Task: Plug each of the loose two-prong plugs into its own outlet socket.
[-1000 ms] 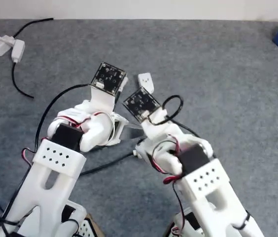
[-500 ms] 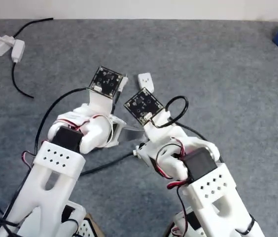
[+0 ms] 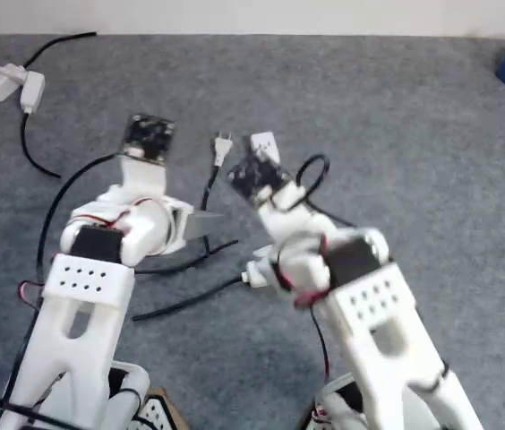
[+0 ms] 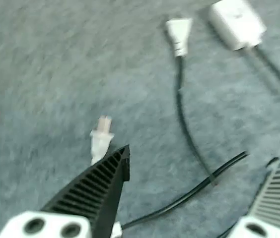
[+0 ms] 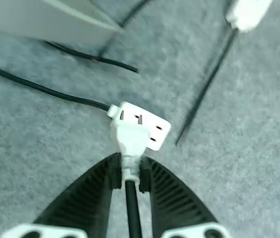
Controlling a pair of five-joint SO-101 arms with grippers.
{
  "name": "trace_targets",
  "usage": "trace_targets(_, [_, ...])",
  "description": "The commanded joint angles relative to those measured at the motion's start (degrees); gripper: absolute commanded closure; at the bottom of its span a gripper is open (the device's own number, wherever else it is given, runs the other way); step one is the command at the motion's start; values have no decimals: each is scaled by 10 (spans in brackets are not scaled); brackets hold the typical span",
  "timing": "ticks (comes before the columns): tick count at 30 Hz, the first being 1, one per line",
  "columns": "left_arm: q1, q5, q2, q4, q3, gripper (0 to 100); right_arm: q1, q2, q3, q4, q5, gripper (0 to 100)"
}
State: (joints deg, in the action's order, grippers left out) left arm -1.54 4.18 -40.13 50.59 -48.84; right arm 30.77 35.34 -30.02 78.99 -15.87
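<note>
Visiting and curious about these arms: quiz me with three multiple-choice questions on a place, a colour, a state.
1. Where is the plug held by the right end effector? A over the white socket B on the blue box C at the carpet's edge
2. Colour of the plug cables? A red B black C green
3. The left end effector is: A open B shut on a plug C shut empty
Answers: A, the plug is over the socket; B, they show black; A, its jaws stand wide apart.

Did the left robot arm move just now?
Yes. In the high view the left arm swung sideways, away from the white socket that stayed put, uncovering a loose plug.
</note>
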Motion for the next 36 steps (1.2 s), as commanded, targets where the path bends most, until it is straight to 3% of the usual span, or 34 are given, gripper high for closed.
trace_targets(1, [32, -1, -5, -69, -52, 600, -20, -88, 119, 53, -19, 991])
trace_targets(11, [17, -4, -1, -89, -26, 600, 15, -123, 189, 69, -7, 991])
trace_targets(17, [12, -3, -5, -92, -87, 600, 8, -166, 187, 110, -8, 991])
trace_targets(24, [11, -3, -1, -138, -124, 600, 9, -330, 357, 218, 33, 991])
trace_targets(28, [11, -3, -1, -152, -130, 601, 13, -367, 411, 222, 36, 991])
trace_targets(31, [11, -3, -1, -153, -131, 601, 25, -385, 411, 222, -11, 991])
trace_targets(36, [11, -2, -1, -153, -132, 601, 22, -404, 388, 222, -271, 991])
